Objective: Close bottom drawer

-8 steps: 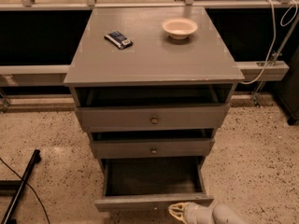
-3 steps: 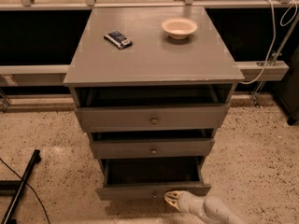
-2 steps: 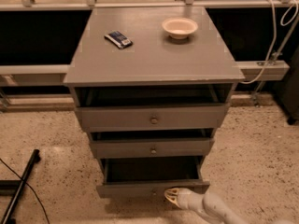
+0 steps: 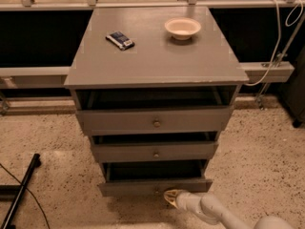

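The bottom drawer [image 4: 143,186] is the lowest, narrowest grey front of the cabinet. It stands partly out, with a broad dark band of its inside showing above the front. Its brass knob is just left of my gripper. My gripper [image 4: 170,197], pale with a yellowish tip, reaches in from the lower right and rests against the middle of the drawer front, low in the camera view.
The middle drawer [image 4: 155,153] and top drawer [image 4: 155,122] also stand partly out. On the cabinet top [image 4: 157,56] lie a white bowl [image 4: 182,28] and a small dark packet [image 4: 119,39]. A black pole [image 4: 21,191] lies on the speckled floor at left. White cables [image 4: 279,37] hang at right.
The bottom drawer has slid inward from well open to about half open. My gripper has moved down and inward with the drawer front.
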`<action>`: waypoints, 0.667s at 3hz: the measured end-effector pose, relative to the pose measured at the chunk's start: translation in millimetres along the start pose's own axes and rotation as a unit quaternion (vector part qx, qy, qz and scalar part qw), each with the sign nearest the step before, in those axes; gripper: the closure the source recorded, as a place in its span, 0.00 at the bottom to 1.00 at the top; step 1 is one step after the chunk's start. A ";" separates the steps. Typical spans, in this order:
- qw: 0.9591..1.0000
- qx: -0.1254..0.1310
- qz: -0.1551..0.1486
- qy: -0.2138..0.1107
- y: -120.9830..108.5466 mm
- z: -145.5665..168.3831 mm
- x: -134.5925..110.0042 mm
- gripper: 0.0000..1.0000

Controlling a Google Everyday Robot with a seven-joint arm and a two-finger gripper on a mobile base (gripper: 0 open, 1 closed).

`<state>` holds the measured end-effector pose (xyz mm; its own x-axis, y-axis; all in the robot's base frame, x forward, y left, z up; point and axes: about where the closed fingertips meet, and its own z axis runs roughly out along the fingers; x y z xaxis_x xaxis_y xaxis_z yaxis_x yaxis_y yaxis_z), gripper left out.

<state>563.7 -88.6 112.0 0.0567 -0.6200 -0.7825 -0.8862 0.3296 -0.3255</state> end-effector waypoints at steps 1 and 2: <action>1.000 0.009 -0.004 0.010 -24.2 10.0 8.3 1.00; 1.000 0.010 -0.005 0.012 -26.4 10.0 9.3 1.00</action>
<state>592.2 -96.0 108.0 0.0534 -0.6403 -0.7663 -0.8764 0.3378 -0.3433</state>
